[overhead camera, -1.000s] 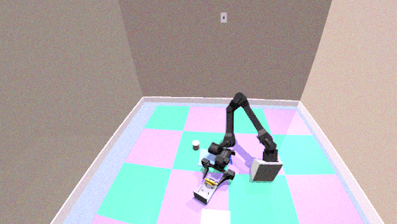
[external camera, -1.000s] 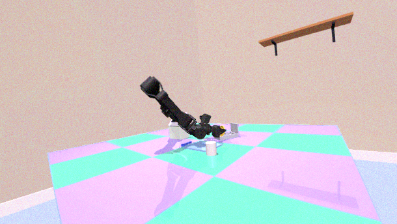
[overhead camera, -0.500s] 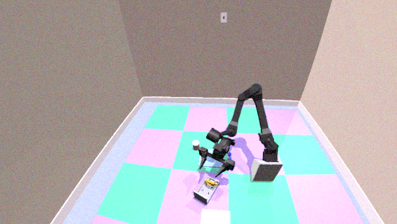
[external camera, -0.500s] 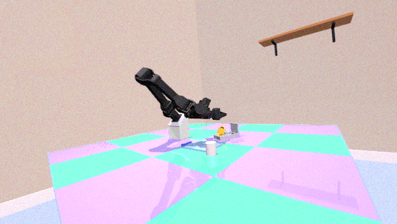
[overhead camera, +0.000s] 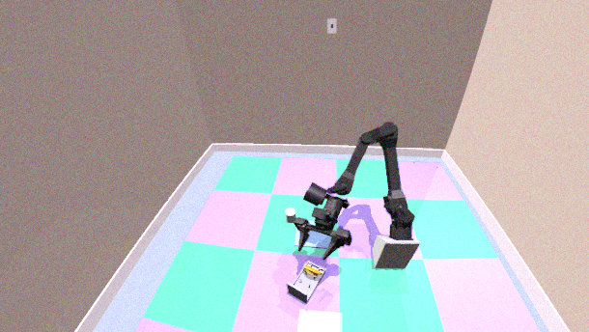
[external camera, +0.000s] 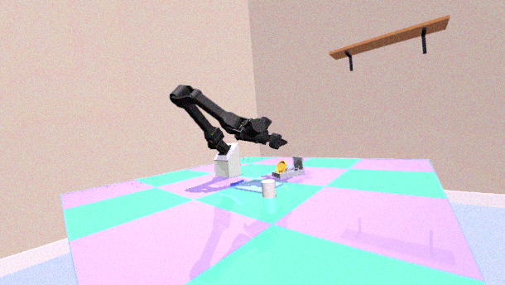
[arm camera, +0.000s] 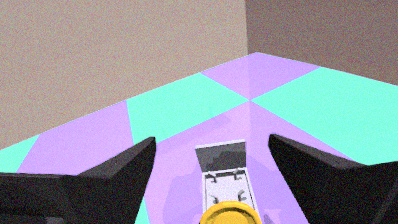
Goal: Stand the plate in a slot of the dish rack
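The yellow plate (overhead camera: 313, 270) (external camera: 281, 167) (arm camera: 231, 215) stands on edge, leaning a little, in the end of the dish rack nearer the arm. The grey-white dish rack (overhead camera: 298, 291) (external camera: 297, 162) (arm camera: 222, 156) sits on the checkered table, with a tall dark panel at its far end and small posts between. My gripper (overhead camera: 313, 254) (external camera: 286, 142) (arm camera: 213, 141) is open and empty, with its fingers wide apart. It is above the plate and clear of it. In the wrist view the plate's lower part is cut off, so its seat between the rails is hidden.
A white cup (overhead camera: 291, 215) (external camera: 268, 189) stands beside a flat pale-blue square (overhead camera: 316, 238) (external camera: 248, 187), which lies under the gripper's side of the arm. The pale arm base (overhead camera: 398, 254) (external camera: 228, 163) is on the table. A wooden shelf (external camera: 391, 36) is on the wall.
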Motion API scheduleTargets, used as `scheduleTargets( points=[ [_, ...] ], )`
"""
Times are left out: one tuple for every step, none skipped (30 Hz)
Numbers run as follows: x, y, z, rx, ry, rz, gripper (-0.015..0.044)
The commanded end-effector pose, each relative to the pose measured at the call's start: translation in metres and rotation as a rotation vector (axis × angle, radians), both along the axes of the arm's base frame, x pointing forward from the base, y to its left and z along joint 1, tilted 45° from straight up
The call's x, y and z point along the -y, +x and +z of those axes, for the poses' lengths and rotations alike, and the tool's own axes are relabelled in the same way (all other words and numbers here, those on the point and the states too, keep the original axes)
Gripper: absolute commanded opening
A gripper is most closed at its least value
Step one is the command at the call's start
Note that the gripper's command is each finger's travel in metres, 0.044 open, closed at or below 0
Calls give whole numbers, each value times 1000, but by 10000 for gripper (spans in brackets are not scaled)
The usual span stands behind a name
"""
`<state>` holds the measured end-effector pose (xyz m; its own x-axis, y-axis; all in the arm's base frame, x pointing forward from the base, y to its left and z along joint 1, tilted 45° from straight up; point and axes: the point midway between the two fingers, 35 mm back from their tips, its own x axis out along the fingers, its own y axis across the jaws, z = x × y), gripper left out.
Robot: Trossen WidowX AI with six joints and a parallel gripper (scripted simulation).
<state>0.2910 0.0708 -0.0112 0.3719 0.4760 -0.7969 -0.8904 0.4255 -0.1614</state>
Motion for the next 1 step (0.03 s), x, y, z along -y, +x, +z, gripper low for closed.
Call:
scheduleTargets(
  points=[
    [-2,-2,-1,-101,-25,-84,400]
  ],
)
